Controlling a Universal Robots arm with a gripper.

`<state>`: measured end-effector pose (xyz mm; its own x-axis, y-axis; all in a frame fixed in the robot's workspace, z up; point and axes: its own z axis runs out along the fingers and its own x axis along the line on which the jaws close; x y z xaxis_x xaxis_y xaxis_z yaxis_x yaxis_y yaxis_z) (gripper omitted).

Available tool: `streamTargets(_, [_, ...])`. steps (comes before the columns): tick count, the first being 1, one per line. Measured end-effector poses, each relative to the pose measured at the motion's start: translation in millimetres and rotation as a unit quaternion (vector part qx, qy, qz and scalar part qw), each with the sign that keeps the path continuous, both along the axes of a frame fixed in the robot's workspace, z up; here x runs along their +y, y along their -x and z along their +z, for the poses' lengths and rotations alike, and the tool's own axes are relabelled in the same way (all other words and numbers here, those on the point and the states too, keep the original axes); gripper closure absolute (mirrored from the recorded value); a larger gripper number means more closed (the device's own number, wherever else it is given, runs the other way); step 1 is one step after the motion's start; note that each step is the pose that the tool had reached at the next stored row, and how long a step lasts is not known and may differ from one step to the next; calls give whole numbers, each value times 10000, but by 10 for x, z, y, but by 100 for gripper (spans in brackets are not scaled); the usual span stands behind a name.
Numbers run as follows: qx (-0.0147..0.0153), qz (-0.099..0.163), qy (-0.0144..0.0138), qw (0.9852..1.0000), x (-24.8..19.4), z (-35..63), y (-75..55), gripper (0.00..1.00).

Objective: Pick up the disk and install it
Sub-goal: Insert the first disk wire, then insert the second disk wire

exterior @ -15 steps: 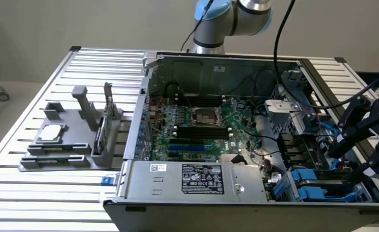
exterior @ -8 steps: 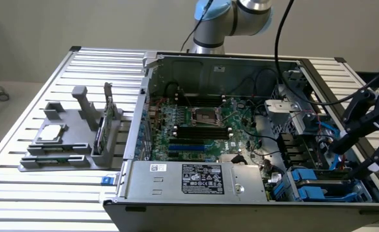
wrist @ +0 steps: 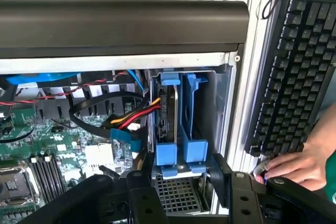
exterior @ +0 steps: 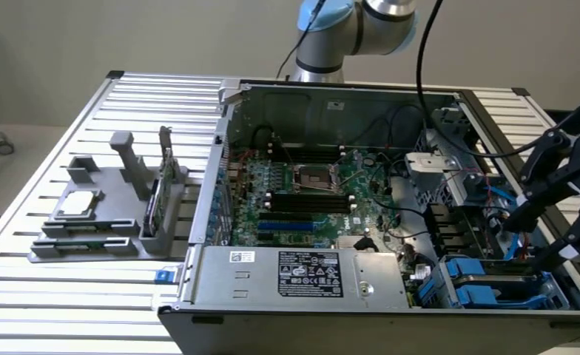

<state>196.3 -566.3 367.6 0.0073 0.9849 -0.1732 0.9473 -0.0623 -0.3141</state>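
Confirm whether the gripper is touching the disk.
Cannot tell. In the wrist view the gripper sits right at the near end of the disk in its bay, with no contact or gap plainly showing.

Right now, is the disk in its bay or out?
In. The disk stands on edge inside the drive cage, blue carrier around it, cables plugged.

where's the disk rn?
The disk sits upright in the blue drive bay at the open computer case's front corner, lower right in the exterior view, directly beneath the gripper.
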Motion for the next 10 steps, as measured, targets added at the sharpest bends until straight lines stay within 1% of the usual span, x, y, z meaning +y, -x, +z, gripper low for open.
streamTargets(4, [0, 0, -2, 10000, 3, 20, 76, 46])
streamTargets(6, [0, -1, -3, 10000, 11, 30, 114, 46])
streamTargets(8, [0, -2, -4, 10000, 31, 39, 145, 46])
streamTargets(10, [0, -2, -4, 10000, 69, 46, 162, 46])
